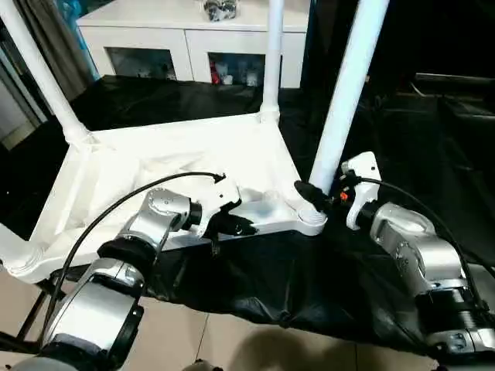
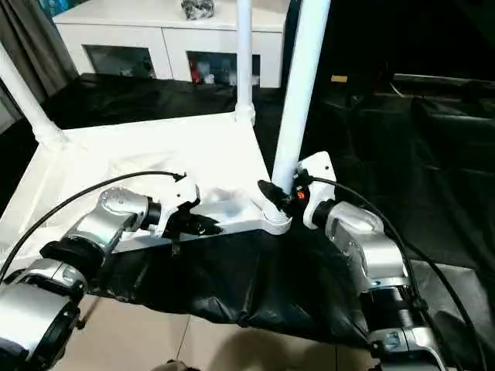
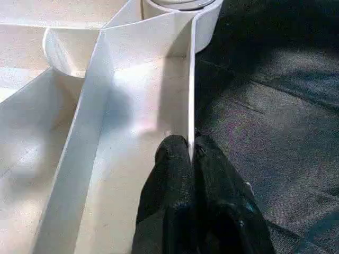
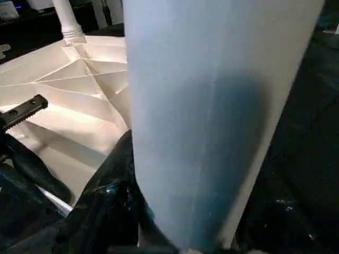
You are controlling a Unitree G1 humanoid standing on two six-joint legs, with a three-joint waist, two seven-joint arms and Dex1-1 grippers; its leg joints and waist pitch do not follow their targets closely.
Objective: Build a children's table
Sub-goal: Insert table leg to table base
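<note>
The children's table lies upside down on a black cloth: its white ribbed tabletop (image 1: 155, 158) faces up. One leg (image 1: 348, 93) rises from the near right corner socket, another leg (image 1: 272, 54) from the far right corner, and a third leg (image 1: 42, 77) at the far left. My left gripper (image 1: 232, 224) is shut on the tabletop's thin near rim (image 3: 189, 106), one finger on each side of it. My right gripper (image 1: 313, 197) is closed around the base of the near right leg (image 4: 212, 106), just above its socket.
A white cabinet (image 1: 193, 31) with glass doors stands behind the table. The black cloth (image 1: 309, 286) hangs over the near edge of the work surface, with tiled floor (image 1: 232, 340) below. Dark surface stretches to the right of my right arm.
</note>
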